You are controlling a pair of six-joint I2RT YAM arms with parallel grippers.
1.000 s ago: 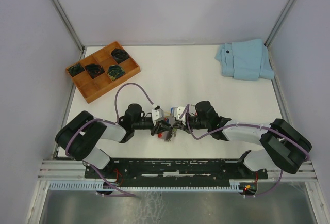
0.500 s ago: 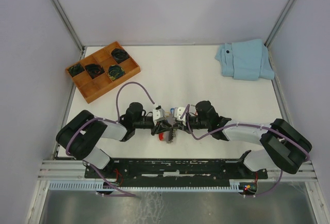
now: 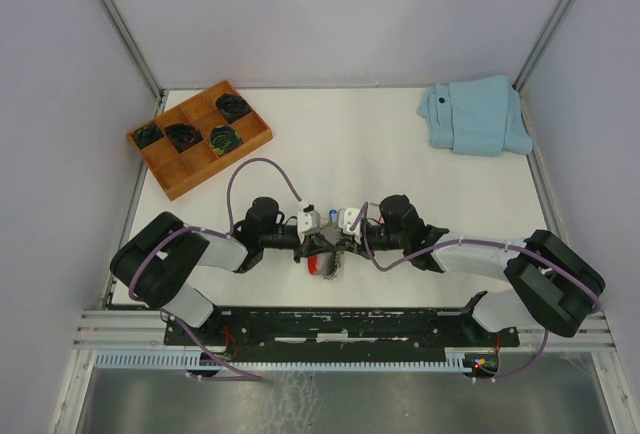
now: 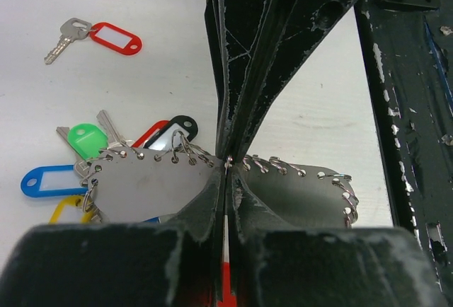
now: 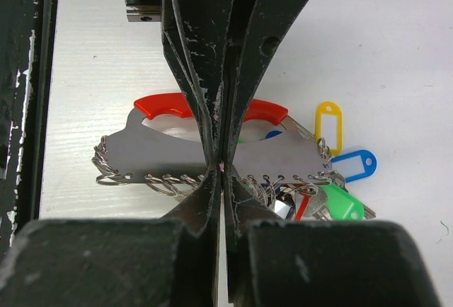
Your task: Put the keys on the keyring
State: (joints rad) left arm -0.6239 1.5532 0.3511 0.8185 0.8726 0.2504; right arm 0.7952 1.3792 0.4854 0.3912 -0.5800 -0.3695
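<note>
Now that the left gripper (image 4: 228,164) has edged towards the right gripper (image 5: 221,167), both clamp the grey, red-banded metal keyring (image 5: 163,154) near the table's (image 3: 350,154) front, the red-tagged silver key (image 4: 74,31) lying loose beside, unthreaded.

Looks bright and even, softly lit from above. Only faint shadows on the white desk (image 3: 380,154). Goes mushy at the near base of the left tool (image 4: 228,162) and right tool (image 5: 221,165) in wrist views, sharp further out.
</note>
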